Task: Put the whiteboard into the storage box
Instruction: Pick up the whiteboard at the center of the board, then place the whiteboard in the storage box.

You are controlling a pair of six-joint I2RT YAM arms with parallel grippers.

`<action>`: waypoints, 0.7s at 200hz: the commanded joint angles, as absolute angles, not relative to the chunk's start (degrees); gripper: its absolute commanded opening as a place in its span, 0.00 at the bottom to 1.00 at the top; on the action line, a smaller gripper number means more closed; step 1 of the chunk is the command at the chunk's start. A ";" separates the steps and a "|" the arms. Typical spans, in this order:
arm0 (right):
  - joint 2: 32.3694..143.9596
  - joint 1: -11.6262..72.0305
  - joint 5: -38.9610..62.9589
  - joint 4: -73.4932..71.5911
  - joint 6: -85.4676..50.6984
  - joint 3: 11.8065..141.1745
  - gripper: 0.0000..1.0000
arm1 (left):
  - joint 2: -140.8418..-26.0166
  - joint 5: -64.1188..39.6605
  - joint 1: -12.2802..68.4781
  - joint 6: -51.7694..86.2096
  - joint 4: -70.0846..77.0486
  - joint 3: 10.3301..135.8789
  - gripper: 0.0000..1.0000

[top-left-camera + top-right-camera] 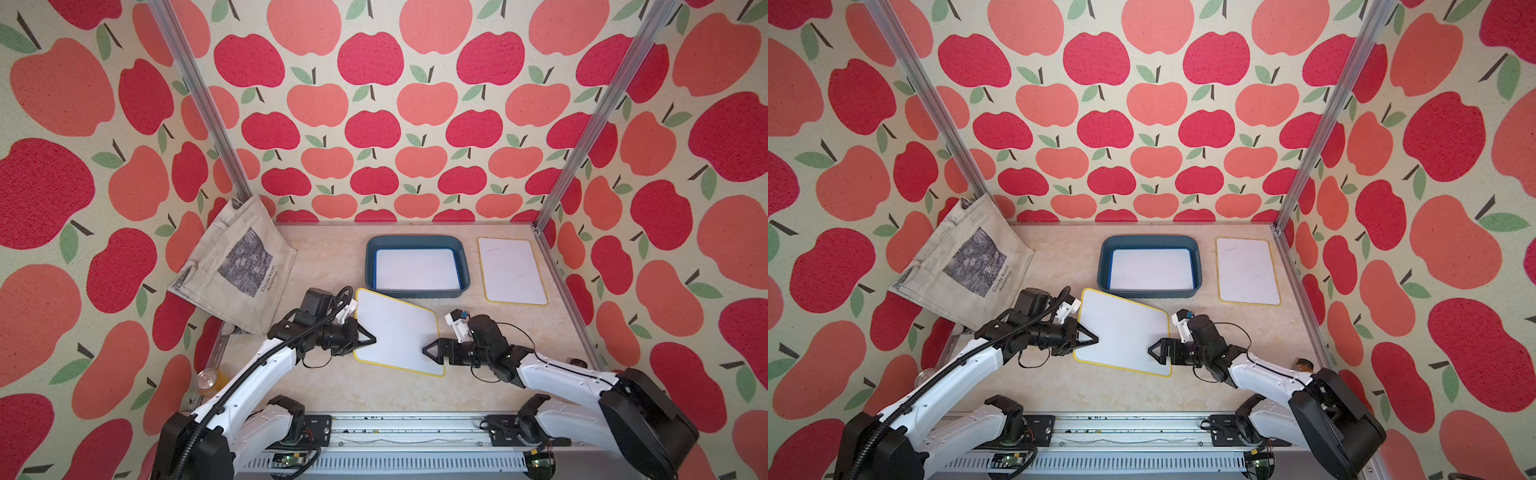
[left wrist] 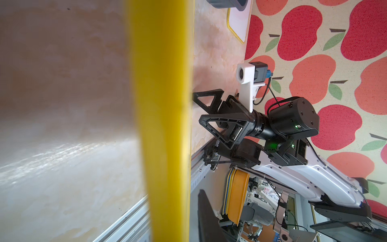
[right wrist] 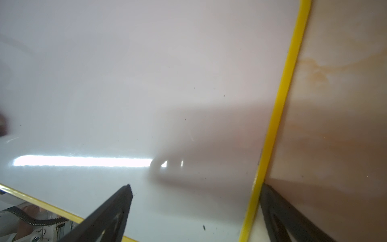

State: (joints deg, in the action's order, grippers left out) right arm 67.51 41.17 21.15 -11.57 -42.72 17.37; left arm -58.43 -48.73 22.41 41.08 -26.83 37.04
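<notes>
Storage box [image 1: 415, 293]: by the worktop's [image 1: 332, 386] far edge, a blue-rimmed whiteboard [image 1: 415, 269] already flat inside.
Yellow-rimmed whiteboard [image 1: 399, 332]: mid-worktop between my pincers, just before the box's near wall, not yet in.
My left pincer [image 1: 371, 338]: tips at that board's left rim; clamped on it.
My right pincer [image 1: 427, 351]: apart, one finger [image 3: 113, 211] over the board's face, the other under its rim.
Left to do: carry this board in; a second yellow-rimmed whiteboard [image 1: 512, 270] lies flat at the far right corner.
</notes>
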 commanded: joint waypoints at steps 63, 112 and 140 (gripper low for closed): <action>72.54 39.86 24.60 -10.80 -43.75 17.75 0.99 | -58.86 -45.04 21.03 40.69 -24.39 38.67 0.19; 75.24 39.21 26.33 -11.86 -44.26 18.62 0.99 | -58.37 -42.66 19.87 40.83 -23.83 38.80 0.15; 76.89 38.96 27.20 -12.39 -44.47 19.33 0.99 | -58.62 -42.90 19.36 40.78 -23.66 39.06 0.16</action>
State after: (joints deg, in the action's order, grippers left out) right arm 74.37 39.18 26.09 -16.73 -43.20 19.73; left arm -58.54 -43.38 19.84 41.06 -25.87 37.04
